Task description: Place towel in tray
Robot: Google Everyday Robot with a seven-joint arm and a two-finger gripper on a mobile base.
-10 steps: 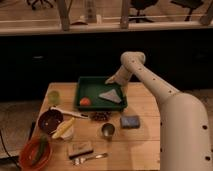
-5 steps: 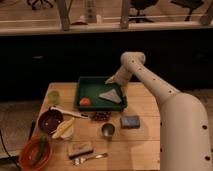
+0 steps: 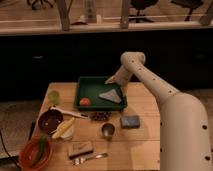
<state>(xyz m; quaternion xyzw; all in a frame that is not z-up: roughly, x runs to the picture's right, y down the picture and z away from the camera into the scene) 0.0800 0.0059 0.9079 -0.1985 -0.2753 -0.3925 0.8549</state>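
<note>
Towel [image 3: 111,96] status: the grey-blue cloth lies flat on the floor of the tray [image 3: 79,93], in the right half, with every visible edge inside the low walls. A small orange-red item [image 3: 85,101] occupies the front left corner of the same tray, apart from the cloth. The gripper [image 3: 113,79] is stationed over the back right corner of the tray, just behind the cloth and near it; it is open and held above the cloth, not touching it. The arm [image 3: 150,85] enters from the right side of the table [image 3: 145,145] and bends down at the wrist, a posture that probably keeps the links away from the crowded left side, where a dark bowl [image 3: 50,120], a banana [image 3: 63,128] and a red bowl [image 3: 35,152] are grouped. The blue pad [image 3: 130,121] and a metal cup [image 3: 107,130] sit in front of the tray, outside it. Assessment: the placement appears essentially achieved, since the cloth rests fully within the walls. The remaining step is likely a clean withdrawal. Caution: thin cloth snags easily, so any lift should be vertical to avoid dragging it over the rim.
</note>
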